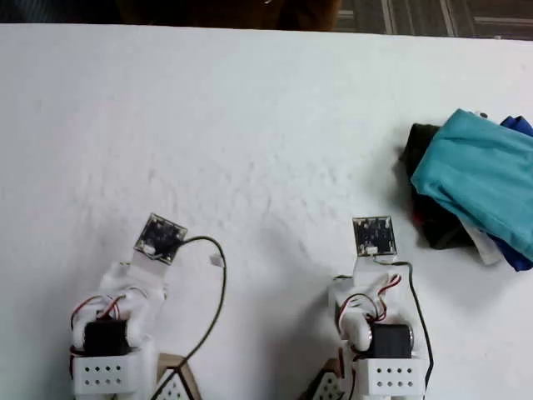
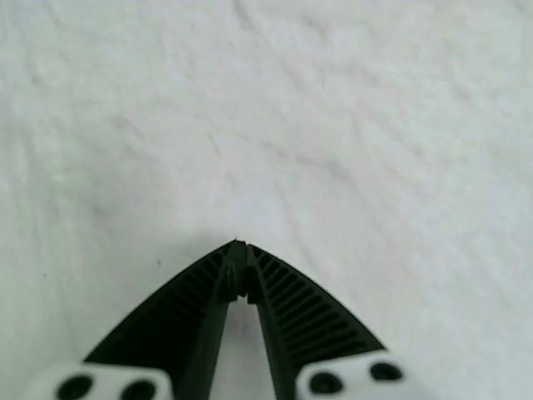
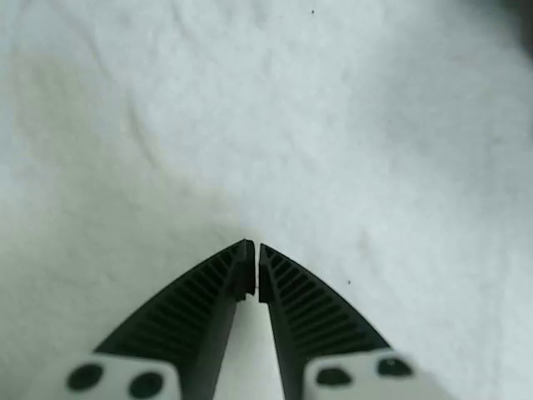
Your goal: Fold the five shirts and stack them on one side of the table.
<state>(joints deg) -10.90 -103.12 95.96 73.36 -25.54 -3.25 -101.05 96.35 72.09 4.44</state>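
Two small robot arms are sitting side by side at the near edge of a white, faintly wrinkled bench (image 1: pixel 250 125). In the high view the left arm (image 1: pixel 112 337) is resting at about 7 o'clock and the right arm (image 1: pixel 376 337) at about 5 o'clock, both pointing toward 12 o'clock. The pile of shirts (image 1: pixel 466 187) is lying at 3 o'clock, against the bench's right-hand edge, well apart from both arms and nearer the right one. A teal shirt (image 1: pixel 487 175) is lying on top, folded into a rough slab and tilting across the heap. A black shirt (image 1: pixel 426 187) is poking out beneath it on the 9 o'clock side, and a blue shirt (image 1: pixel 520 125) is showing at the pile's far corner and again along its near edge. A strip of white fabric (image 1: pixel 484 244) is peeking out at the pile's 6 o'clock end. The left gripper (image 2: pixel 239 248) is hanging over bare bench with its black ribbed fingers (image 2: pixel 296 308) pressed together at the tips and nothing between them. The right gripper (image 3: pixel 252 248) is likewise hovering over bare bench, its fingers (image 3: pixel 304 308) drawn together with only a hairline slit at the tips, holding nothing. A dark cable (image 1: pixel 223 287) is curling across the bench beside the left arm, toward 6 o'clock.
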